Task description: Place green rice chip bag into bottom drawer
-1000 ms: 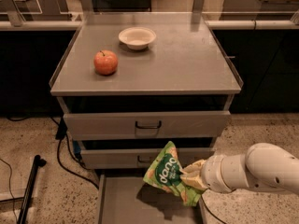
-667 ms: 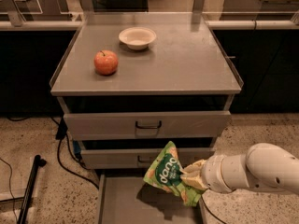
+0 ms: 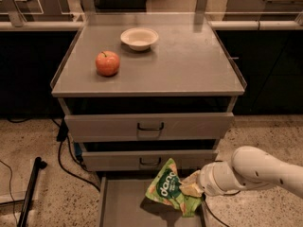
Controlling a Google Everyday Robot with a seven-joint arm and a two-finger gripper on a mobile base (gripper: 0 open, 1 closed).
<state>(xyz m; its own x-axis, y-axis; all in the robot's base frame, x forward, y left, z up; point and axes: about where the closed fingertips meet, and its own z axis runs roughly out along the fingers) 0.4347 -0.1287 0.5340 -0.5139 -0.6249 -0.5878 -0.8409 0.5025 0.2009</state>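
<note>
The green rice chip bag point(image 3: 166, 187) hangs tilted just above the open bottom drawer point(image 3: 124, 203), near its right side. My gripper point(image 3: 191, 189) comes in from the right on a white arm and is shut on the bag's right edge. The bag casts a shadow on the drawer's grey floor. The drawer is pulled out towards the camera, and its front part is cut off by the frame's lower edge.
The two upper drawers point(image 3: 149, 126) are shut, each with a dark handle. A red apple point(image 3: 107, 63) and a white bowl point(image 3: 139, 38) sit on the cabinet top. A black cable point(image 3: 66, 162) and a dark pole point(image 3: 29, 192) lie on the floor at left.
The gripper and the bag have sunk slightly towards the drawer. Nothing else has moved.
</note>
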